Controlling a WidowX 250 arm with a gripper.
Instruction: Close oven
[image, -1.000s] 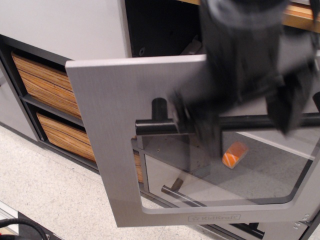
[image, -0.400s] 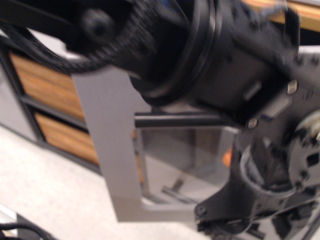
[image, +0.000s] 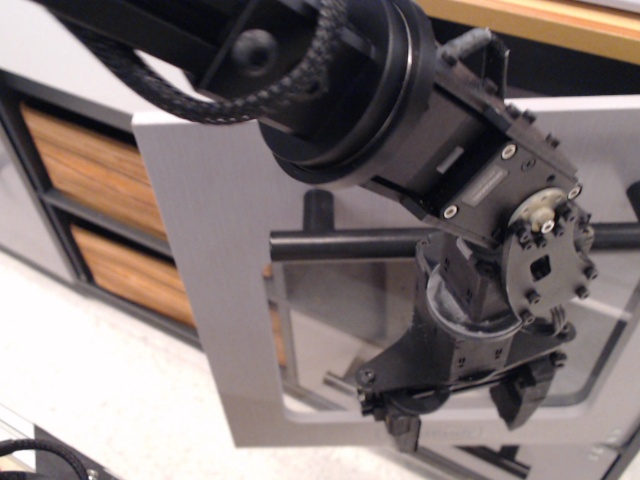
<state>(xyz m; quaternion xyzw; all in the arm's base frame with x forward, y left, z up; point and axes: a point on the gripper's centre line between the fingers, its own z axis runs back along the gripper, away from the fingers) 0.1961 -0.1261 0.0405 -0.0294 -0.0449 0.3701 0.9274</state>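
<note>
The oven's grey brushed-metal door (image: 205, 240) stands swung open toward the camera. Its thick black bar handle (image: 340, 243) runs across above the clear window (image: 335, 315). The oven's interior is mostly hidden behind the door and the arm. My black arm fills the upper and right part of the view. My gripper (image: 465, 412) hangs in front of the lower edge of the window, below the handle. Its two short fingers (image: 404, 428) are spread apart with nothing between them, and they do not hold the handle.
Two wood-grain drawers (image: 85, 160) sit in a dark frame to the left of the oven. A speckled light floor (image: 100, 390) lies in front. A wooden countertop edge (image: 540, 20) runs along the top right. A black cable (image: 30, 448) lies at the bottom left.
My arm has moved down. The gripper moved from beside the handle at upper right down to the lower window edge. The door stands about where it was.
</note>
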